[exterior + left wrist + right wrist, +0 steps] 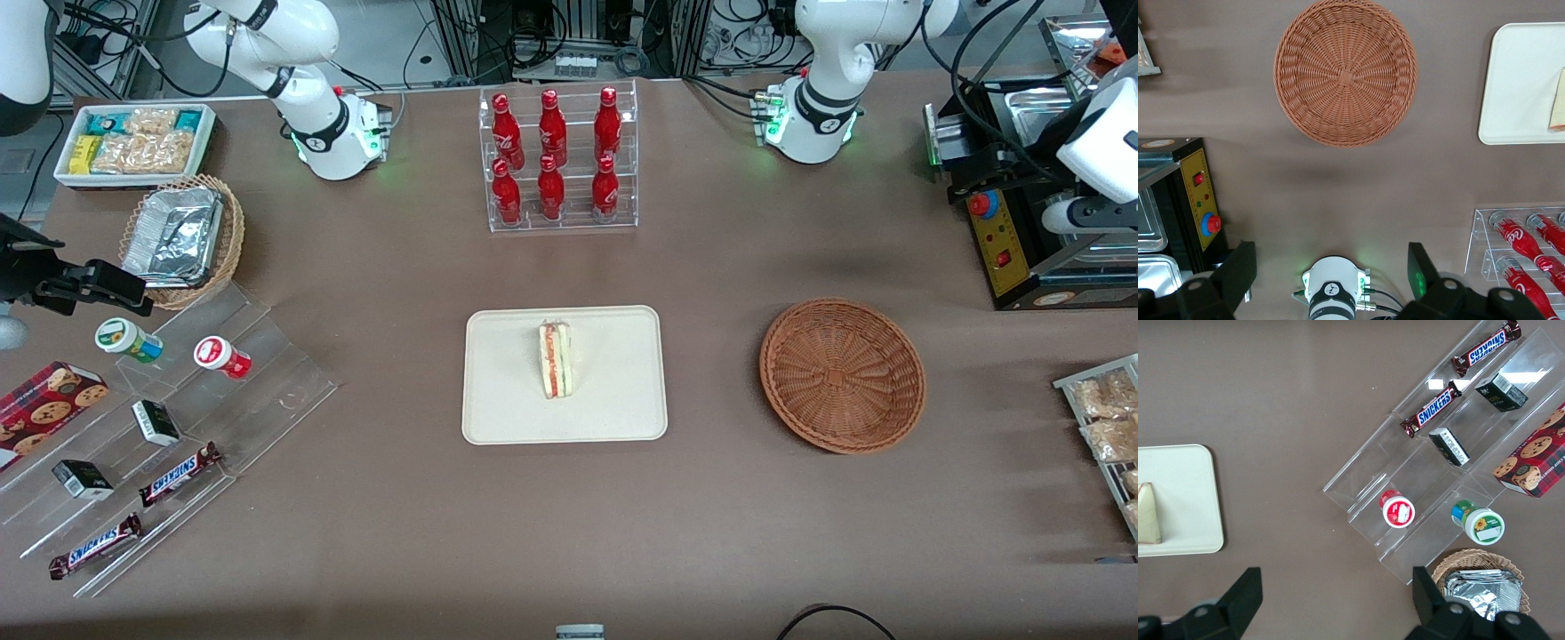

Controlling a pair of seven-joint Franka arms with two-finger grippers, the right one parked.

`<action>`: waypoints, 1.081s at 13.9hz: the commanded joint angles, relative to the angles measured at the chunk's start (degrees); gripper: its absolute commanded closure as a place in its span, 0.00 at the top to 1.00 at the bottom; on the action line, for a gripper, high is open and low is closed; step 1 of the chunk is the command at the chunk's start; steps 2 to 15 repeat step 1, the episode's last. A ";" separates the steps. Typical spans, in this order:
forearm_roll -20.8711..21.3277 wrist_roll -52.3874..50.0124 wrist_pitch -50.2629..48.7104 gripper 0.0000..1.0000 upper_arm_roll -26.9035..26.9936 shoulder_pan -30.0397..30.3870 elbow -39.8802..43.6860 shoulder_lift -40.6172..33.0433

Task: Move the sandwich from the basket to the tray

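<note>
The sandwich (556, 360) lay on the tray (498, 409), near its middle, filling edge turned up, nothing touching it. The basket (842, 374) sat bare on the desk (373, 533), well apart from the tray, toward the working arm's end, with only wicker showing inside. From that layout, the carrying step looked finished: the wedge was where the task wanted it.

And the pincer (1331, 277)? High above the desk, up over the working arm's own base (1333, 292), its two fingers (1238, 273) spread wide with nothing between them, plainly released. From the wrist camera the basket showed whole and the tray's corner with a sliver of bread just crept into view, so the arm was pulled well away from both.

So the step in hand read as the retreat after the drop, or the rest pose itself. By my judgement the next move called for very little: hold clear, keep the fingers off the tray, leave the sandwich undisturbed. The rack of red bottles (553, 160) stood farther from the front camera than the tray, out of the way.
</note>
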 commanded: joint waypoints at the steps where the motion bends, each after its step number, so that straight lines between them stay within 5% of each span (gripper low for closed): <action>1: -0.31 0.95 0.25 1.00 0.26 -0.09 0.06 -1.04; 15: -0.31 0.95 0.25 1.00 0.26 -0.09 0.06 -1.04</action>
